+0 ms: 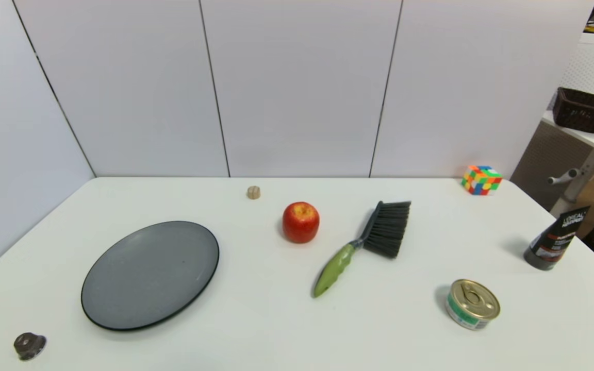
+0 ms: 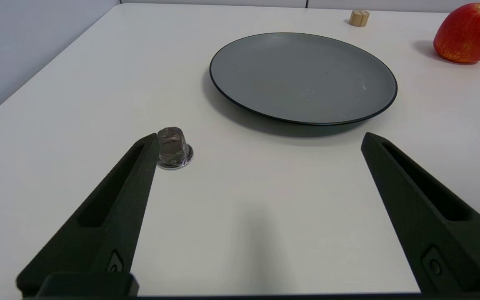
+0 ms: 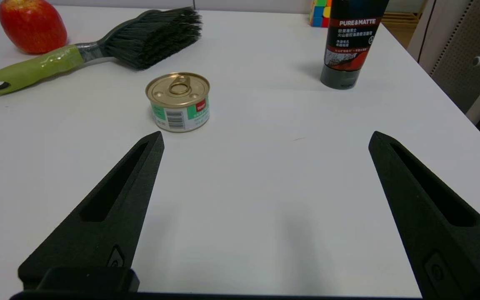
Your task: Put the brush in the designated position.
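The brush [image 1: 364,245] lies flat on the white table right of centre, its olive-green handle pointing toward the front and its black bristles toward the back. It also shows in the right wrist view as the brush [image 3: 98,46], far from the fingers. A dark grey plate [image 1: 150,273] sits at the left, seen closer as the plate [image 2: 304,77]. Neither arm shows in the head view. My left gripper [image 2: 261,143] stands open near the table's front left. My right gripper [image 3: 265,139] stands open near the front right, with nothing between its fingers.
A red apple [image 1: 300,221] stands just left of the brush. A small tin can [image 1: 472,304] is at the front right, a black tube [image 1: 555,239] at the right edge, a colour cube [image 1: 481,179] at the back right, a wooden peg [image 1: 253,192] at the back, a dark capsule [image 1: 29,345] at the front left.
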You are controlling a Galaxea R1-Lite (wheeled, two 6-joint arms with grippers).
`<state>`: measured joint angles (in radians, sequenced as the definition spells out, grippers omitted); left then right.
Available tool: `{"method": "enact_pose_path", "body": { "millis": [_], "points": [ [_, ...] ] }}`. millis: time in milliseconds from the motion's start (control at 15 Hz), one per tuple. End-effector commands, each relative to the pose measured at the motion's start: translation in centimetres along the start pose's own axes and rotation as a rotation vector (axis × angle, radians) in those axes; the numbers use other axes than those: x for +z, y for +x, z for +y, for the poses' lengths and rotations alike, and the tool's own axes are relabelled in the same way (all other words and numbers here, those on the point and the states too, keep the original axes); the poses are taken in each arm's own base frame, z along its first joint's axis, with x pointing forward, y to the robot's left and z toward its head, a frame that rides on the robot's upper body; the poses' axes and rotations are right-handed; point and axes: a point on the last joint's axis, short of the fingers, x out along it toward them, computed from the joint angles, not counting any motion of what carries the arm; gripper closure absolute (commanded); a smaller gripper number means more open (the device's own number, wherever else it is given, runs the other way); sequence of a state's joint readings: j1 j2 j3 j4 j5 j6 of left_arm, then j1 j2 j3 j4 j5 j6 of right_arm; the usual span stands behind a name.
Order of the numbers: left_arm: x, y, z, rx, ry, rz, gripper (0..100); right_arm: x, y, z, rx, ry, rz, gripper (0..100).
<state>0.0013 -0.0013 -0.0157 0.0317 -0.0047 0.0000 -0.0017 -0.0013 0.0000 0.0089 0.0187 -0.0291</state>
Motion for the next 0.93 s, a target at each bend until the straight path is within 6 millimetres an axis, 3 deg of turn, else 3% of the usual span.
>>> {"method": "enact_pose_path", "body": {
  "millis": [67,600,733,800,933],
  "points": [
    [0.0,0.0,0.0,0.0,0.0,0.002,0,0.0,0.0,0.0,0.001,-0.001,0.003,0],
    [0.0,0.0,0.0,0.003,-0.003,0.001,0,0.0,0.0,0.0,0.001,-0.001,0.003,0],
    [0.2,0.7,0.0,0.002,0.0,0.085,0,0.0,0.0,0.0,0.001,-0.001,0.003,0],
    [1.0,1.1,0.0,0.008,-0.02,0.117,0,0.0,0.0,0.0,0.001,-0.001,0.003,0],
    [6.2,3.6,0.0,-0.006,-0.02,0.136,0,0.0,0.0,0.0,0.001,-0.001,0.003,0]
  ]
}}
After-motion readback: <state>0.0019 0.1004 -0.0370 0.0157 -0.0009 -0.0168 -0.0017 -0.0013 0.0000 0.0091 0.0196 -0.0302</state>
